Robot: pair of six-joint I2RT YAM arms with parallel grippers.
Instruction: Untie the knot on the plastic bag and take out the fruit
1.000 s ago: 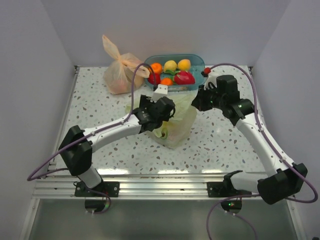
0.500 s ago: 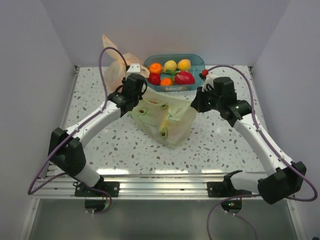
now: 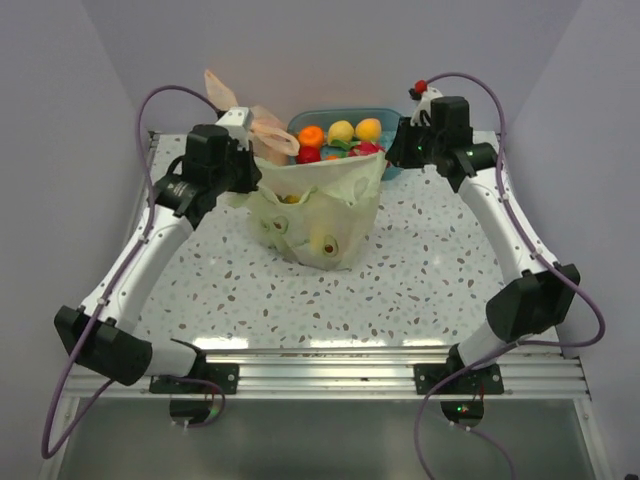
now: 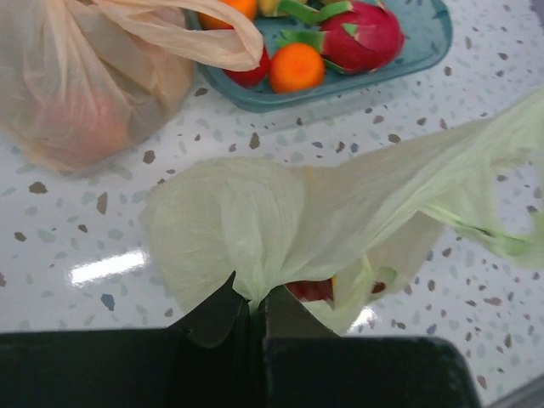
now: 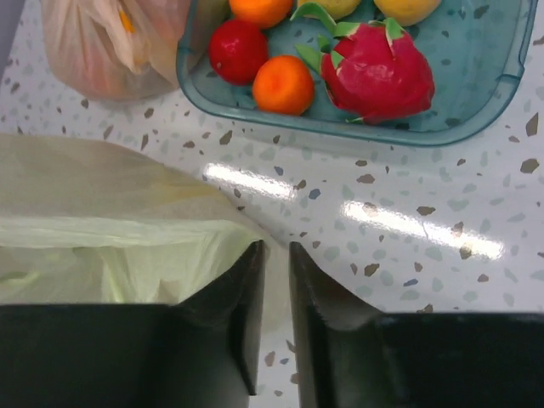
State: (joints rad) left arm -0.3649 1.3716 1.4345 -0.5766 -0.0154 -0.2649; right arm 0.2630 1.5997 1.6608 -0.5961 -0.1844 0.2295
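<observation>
Speckled white terrazzo worktop (image 3: 440,270) lies between plain pale walls, with both arms reaching over it from the near edge. Largest thing on it is the thin, crinkly, translucent pale green plastic bag (image 3: 318,215). It sits mid-worktop just in front of a shallow blue plastic basket (image 5: 442,134) of oranges and other produce, its upper edge strung between the two claws. Left of the basket slumps a peach-orange translucent bag (image 4: 76,93), tied shut.

The left claw (image 4: 252,299) is clamped tight on a gathered pleat of green film at the bag's left edge. The right claw (image 5: 274,263) shows only a narrow slit between its jaws, and the film seems to run into it. Since the bag's right corner hangs raised at that claw in the overhead view, it is judged to be just letting go there. No tied knot shows anywhere, and the mouth looks drawn wide, so the untying is probably done.

Inside, small fruit (image 4: 310,291) shows red and yellow through the film. By its look the bag is feather-light, limp and slippery, and would tear if pulled hard, so the rim is the place to hold it. The fruit should be firmer, each piece small enough to pinch across its middle through the open mouth.
</observation>
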